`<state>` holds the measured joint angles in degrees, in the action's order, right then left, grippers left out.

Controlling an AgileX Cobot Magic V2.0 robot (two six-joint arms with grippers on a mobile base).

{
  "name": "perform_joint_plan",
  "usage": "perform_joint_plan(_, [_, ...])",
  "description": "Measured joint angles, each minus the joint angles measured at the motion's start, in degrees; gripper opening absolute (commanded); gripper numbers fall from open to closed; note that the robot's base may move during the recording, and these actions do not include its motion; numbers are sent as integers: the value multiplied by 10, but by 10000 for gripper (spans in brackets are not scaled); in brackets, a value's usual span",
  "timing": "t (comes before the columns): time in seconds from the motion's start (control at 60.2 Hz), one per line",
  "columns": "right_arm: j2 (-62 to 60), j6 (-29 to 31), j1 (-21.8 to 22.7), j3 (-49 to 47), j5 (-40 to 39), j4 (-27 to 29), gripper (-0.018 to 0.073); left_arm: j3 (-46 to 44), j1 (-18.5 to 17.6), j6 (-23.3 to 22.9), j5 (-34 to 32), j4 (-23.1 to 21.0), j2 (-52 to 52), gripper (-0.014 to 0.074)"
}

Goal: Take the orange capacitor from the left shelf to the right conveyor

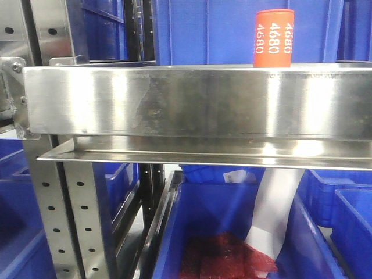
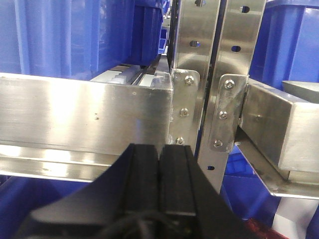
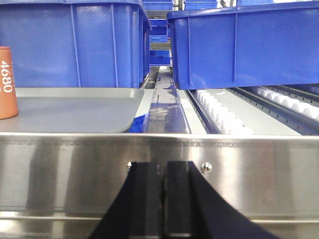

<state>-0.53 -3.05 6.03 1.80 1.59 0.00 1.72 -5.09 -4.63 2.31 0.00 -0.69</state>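
The orange capacitor [image 1: 273, 38] stands upright behind the shelf's steel front rail [image 1: 192, 102], at the upper right of the front view. In the right wrist view the capacitor [image 3: 7, 82] shows at the far left edge, resting on a grey tray [image 3: 75, 112]. My right gripper [image 3: 163, 167] is shut and empty, low in front of the shelf rail [image 3: 239, 174], well right of the capacitor. My left gripper [image 2: 158, 149] is also shut and empty, just below another stretch of rail [image 2: 84, 114] beside perforated uprights [image 2: 194, 59]. The right conveyor is in view in the right wrist view.
Large blue bins [image 3: 239, 47] stand on the shelf behind the tray, with white rollers [image 3: 219, 112] under the right one. More blue bins [image 1: 221, 232] sit below the shelf; one holds red material [image 1: 226, 258]. A bracketed steel beam [image 2: 279, 134] juts to the right of the uprights.
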Motion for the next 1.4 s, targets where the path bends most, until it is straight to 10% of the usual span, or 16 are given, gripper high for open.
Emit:
perform_joint_plan(1.163, [0,-22,0,-83,-7,7,64,0,0,0,0,0,0,-105])
perform_joint_plan(1.396, [85,-26,-7,-287,133,7,352,0,0,0,0,0,0,-105])
